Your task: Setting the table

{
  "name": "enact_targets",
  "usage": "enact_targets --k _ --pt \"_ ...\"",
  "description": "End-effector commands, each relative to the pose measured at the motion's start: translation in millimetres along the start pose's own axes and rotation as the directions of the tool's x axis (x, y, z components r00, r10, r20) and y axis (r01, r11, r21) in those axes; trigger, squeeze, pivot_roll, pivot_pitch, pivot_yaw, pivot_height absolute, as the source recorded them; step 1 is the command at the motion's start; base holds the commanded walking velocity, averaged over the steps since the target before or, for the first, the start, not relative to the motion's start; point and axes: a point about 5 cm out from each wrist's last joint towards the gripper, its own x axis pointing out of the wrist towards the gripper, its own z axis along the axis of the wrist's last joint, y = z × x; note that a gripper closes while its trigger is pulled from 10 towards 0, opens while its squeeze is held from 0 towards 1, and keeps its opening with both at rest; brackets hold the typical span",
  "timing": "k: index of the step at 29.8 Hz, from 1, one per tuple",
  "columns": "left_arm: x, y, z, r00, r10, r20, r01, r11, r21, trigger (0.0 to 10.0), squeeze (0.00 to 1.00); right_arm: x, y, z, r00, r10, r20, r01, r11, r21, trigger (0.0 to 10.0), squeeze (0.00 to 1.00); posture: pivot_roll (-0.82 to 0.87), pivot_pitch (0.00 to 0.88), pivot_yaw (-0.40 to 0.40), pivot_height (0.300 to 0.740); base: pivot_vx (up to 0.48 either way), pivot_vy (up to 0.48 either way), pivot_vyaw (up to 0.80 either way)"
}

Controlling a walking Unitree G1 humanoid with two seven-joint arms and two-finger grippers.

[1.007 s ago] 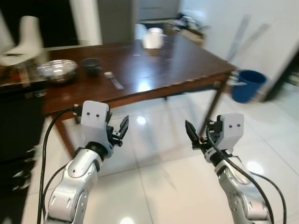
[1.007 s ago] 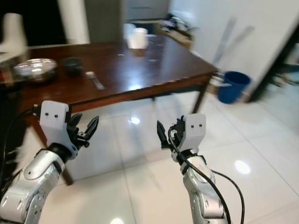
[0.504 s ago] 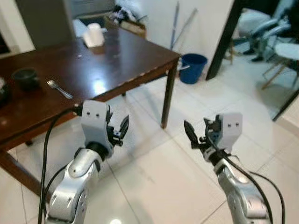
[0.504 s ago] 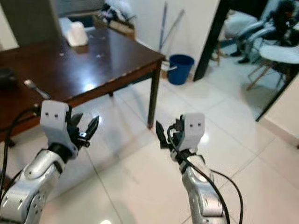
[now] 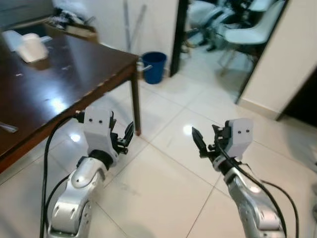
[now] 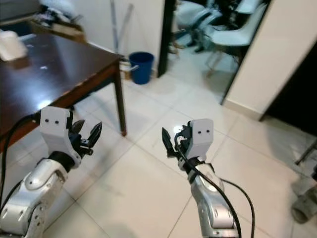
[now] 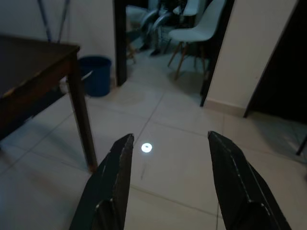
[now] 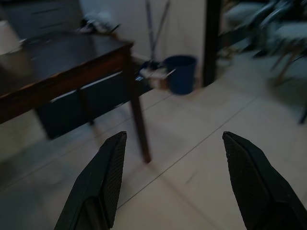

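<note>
A dark wooden table (image 5: 54, 69) stands at my left, its corner leg (image 5: 134, 106) near my left arm. A white box (image 5: 30, 47) rests on its far side and a fork's end (image 5: 7, 127) lies at the left edge of the view. My left gripper (image 5: 124, 140) is open and holds nothing, raised over the floor beside the table's edge. My right gripper (image 5: 203, 142) is also open and holds nothing, over the white tiles. The left wrist view looks between its fingers (image 7: 112, 187) at the table leg and a doorway.
A blue bucket (image 5: 153, 66) sits by the wall past the table's corner, with poles leaning behind it. Through a dark-framed doorway (image 5: 177, 34) stand white chairs (image 5: 247, 32). A white wall (image 5: 292, 54) closes the right side. Glossy white tiles (image 5: 163, 163) lie ahead.
The whole view has swung to the right: the table slid left, the bowl and cup left the picture, and the doorway and chairs came in. Both arms hold the same open pose.
</note>
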Motion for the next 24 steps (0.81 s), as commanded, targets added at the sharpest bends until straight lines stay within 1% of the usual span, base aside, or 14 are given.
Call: enact_targets --k 1,22,24 --pt "-2.1 3.0 -5.2 1.0 0.007 -0.023 -0.007 1.0 0.0 10.0 0.0 -2.8 2.6 -5.9 1.0 0.003 -0.019 -0.003 1.0 0.015 10.0 0.0 -0.05 0.0 0.084 0.74 0.0 0.0 -0.78" --pt "-0.1 4.4 -7.8 0.999 0.014 -0.032 -0.014 1.0 0.008 10.0 0.0 -2.0 2.5 -6.8 1.0 0.006 -0.021 -0.005 1.0 0.011 10.0 0.0 -0.05 0.0 0.086 0.74 0.0 0.0 -0.78" --pt "-1.1 6.8 -13.2 0.999 0.02 -0.044 -0.019 1.0 0.015 10.0 0.0 -3.2 1.9 -10.7 1.0 0.003 -0.031 -0.003 1.0 0.011 10.0 0.0 -0.05 0.0 0.086 0.74 0.0 0.0 -0.78"
